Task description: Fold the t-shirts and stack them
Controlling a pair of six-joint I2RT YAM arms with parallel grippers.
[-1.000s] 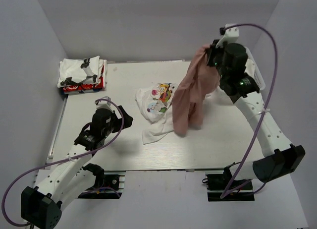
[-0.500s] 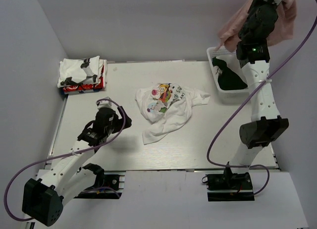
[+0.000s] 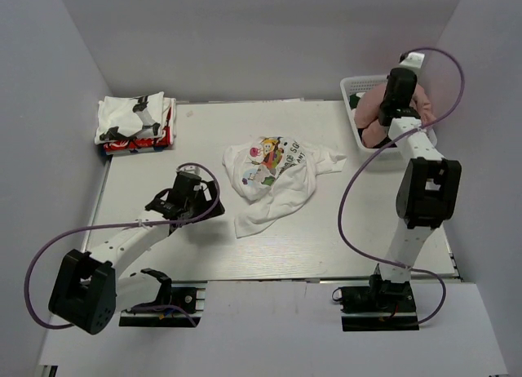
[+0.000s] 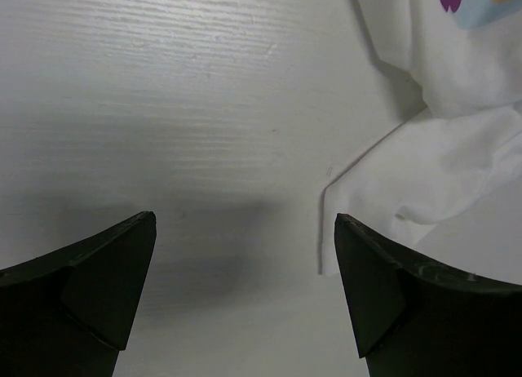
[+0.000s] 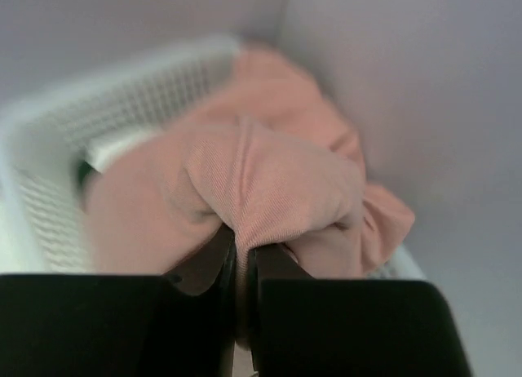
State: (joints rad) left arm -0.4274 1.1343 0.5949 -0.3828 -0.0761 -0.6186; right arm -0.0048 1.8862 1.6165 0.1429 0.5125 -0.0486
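T-shirt shuffle: pink t-shirt (image 5: 277,181) back at the basket (image 3: 349,85)

The right gripper (image 5: 242,248), jaws pinched tight on a fold of the pink t-shirt, hangs at the white mesh basket in the table's far right corner. The cloth is bunched against the rim and partly inside. A second ago the same garment dangled full length over the middle of the table. Half a second ago it was hoisted high above the basket. Whether it now rests on what lies inside cannot be told, and the grip is not yet released.

Across the table, the left gripper (image 4: 245,220), jaws spread wide and empty, has swung in low over the bare tabletop (image 4: 163,83). It sits just beside the lower hem of the white printed t-shirt (image 3: 273,181), which lies crumpled and unfolded at the centre. The folded t-shirts (image 3: 134,122), white with black patches over red, sit stacked in the far left corner.

The pink shirt appears to have been set aside, which would make the white one next to fold. Spreading it flat will likely need both arms, so the right must let go first.
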